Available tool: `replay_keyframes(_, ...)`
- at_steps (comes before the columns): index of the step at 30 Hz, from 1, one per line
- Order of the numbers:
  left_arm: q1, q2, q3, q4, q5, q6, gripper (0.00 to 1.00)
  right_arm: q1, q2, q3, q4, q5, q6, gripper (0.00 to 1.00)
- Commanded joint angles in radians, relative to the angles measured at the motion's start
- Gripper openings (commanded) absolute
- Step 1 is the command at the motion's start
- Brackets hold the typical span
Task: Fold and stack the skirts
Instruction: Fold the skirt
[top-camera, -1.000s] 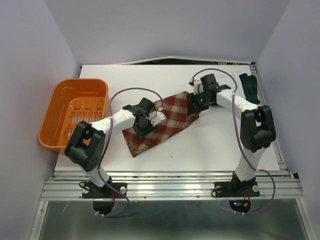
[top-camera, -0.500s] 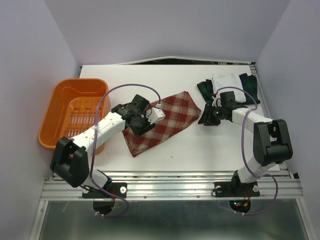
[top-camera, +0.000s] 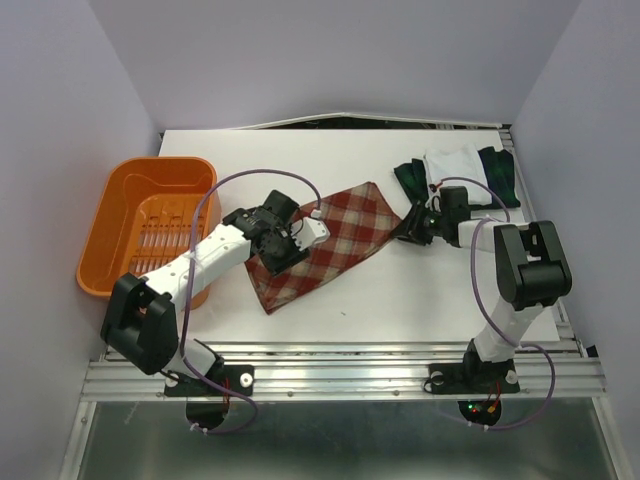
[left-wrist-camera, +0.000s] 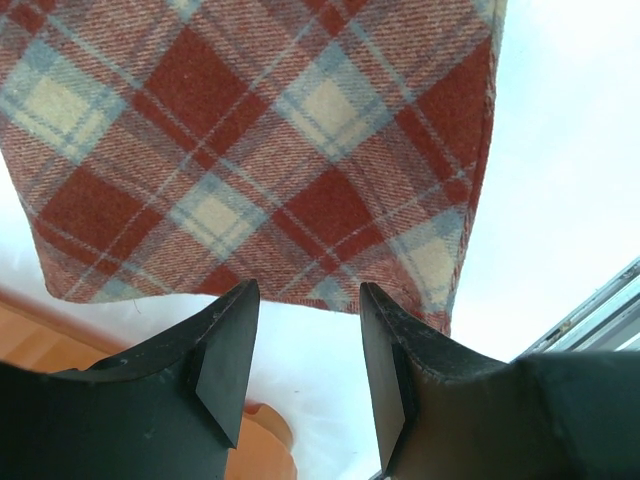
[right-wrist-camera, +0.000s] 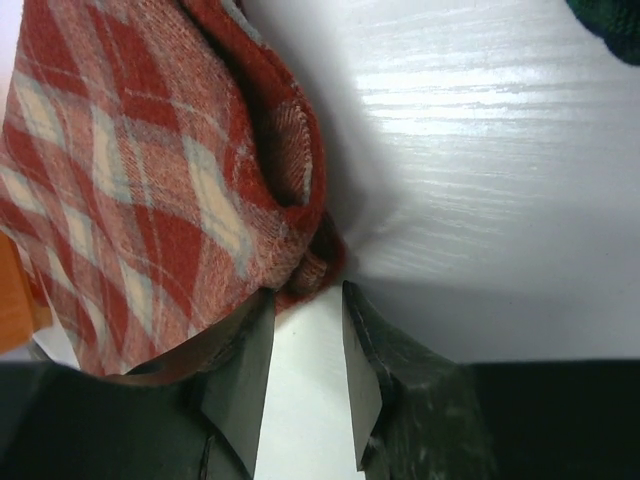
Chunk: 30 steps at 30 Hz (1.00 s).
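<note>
The red skirt (top-camera: 335, 240) lies spread flat in the middle of the tabletop (top-camera: 400, 300), one corner pointing toward the far edge. The left gripper (top-camera: 285, 248) hovers over its left part, released: the wrist view shows both fingers (left-wrist-camera: 225, 350) apart above the hem with nothing between them. The right gripper (top-camera: 412, 228) is low at the skirt's right corner. Its jaws stand narrowly apart with the folded-over hem (right-wrist-camera: 300, 280) right at their tips, and bare table shows in the gap. I cannot tell whether they already pinch the cloth.

Near the far right corner the white skirt (top-camera: 452, 160) rests on the green skirt (top-camera: 410, 178), so a pile is begun there. The green one sticks out on both sides and looks loosely laid rather than squared.

By my reading the task is past halfway. The red skirt has to be folded and carried onto that pile, and the pile may want tidying. The basket (top-camera: 100, 240) stands at the left edge, apart from all three skirts.
</note>
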Motion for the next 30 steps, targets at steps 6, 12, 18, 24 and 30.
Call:
replay_keyframes(6, -0.052, -0.093, -0.065, -0.107, 0.098, 0.121, 0.58, -0.003, 0.04, -0.04, 0.099, 0.024, 0.018, 0.28)
replay_keyframes(12, -0.111, -0.099, -0.15, -0.084, 0.083, 0.109, 0.6, -0.003, 0.015, -0.069, 0.107, 0.015, 0.0, 0.21)
replay_keyframes(18, -0.167, -0.058, -0.193, 0.007, -0.034, 0.079, 0.6, -0.003, 0.036, -0.054, 0.115, 0.015, 0.004, 0.07)
replay_keyframes(24, -0.172, -0.012, -0.196, 0.044, -0.132, 0.074, 0.58, -0.003, 0.03, -0.054, 0.115, 0.021, 0.006, 0.01)
replay_keyframes(30, -0.174, 0.005, -0.228, 0.024, -0.153, 0.082, 0.35, -0.003, 0.047, -0.048, 0.112, 0.029, 0.015, 0.01)
